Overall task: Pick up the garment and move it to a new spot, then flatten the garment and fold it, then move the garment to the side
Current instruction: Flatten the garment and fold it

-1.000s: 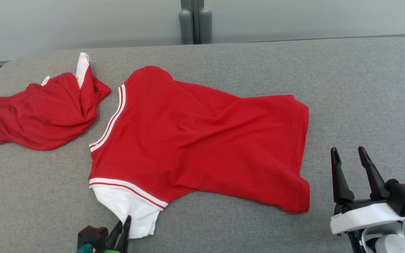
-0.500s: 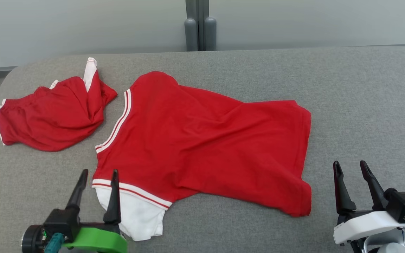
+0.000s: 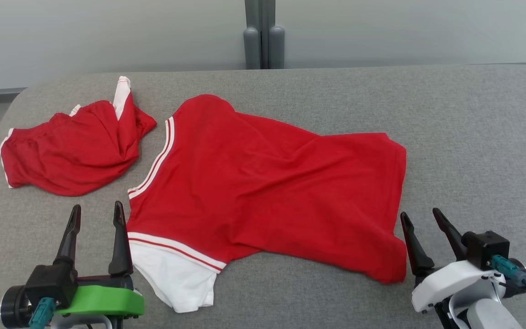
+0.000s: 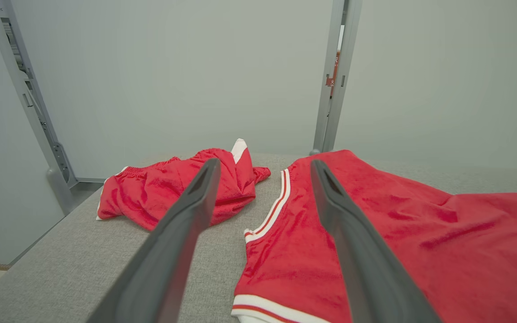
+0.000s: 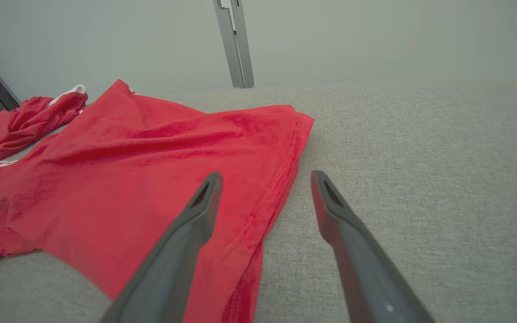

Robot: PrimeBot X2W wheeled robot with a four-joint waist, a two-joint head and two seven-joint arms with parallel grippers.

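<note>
The garment (image 3: 267,183) is a red shirt with white, red-striped trim, lying spread but wrinkled in the middle of the grey padded table (image 3: 473,137). Its white sleeve (image 3: 176,283) points toward the near edge. My left gripper (image 3: 97,206) stands open just left of that sleeve and holds nothing. In the left wrist view, the left gripper (image 4: 265,162) points over the shirt's collar edge (image 4: 267,215). At the shirt's lower right hem, my right gripper (image 3: 419,213) is open and empty. In the right wrist view, the right gripper (image 5: 266,175) straddles the hem (image 5: 285,175).
A crumpled pair of red shorts (image 3: 71,151) with white trim lies at the table's far left, close to the shirt's collar. A grey post (image 3: 263,41) and pale wall panels stand behind the table. Bare grey surface stretches to the right of the shirt.
My left gripper has opened, let go of the white sleeve and moved left and up beside it. The right gripper has shifted left to the hem. The camera has shifted slightly.
</note>
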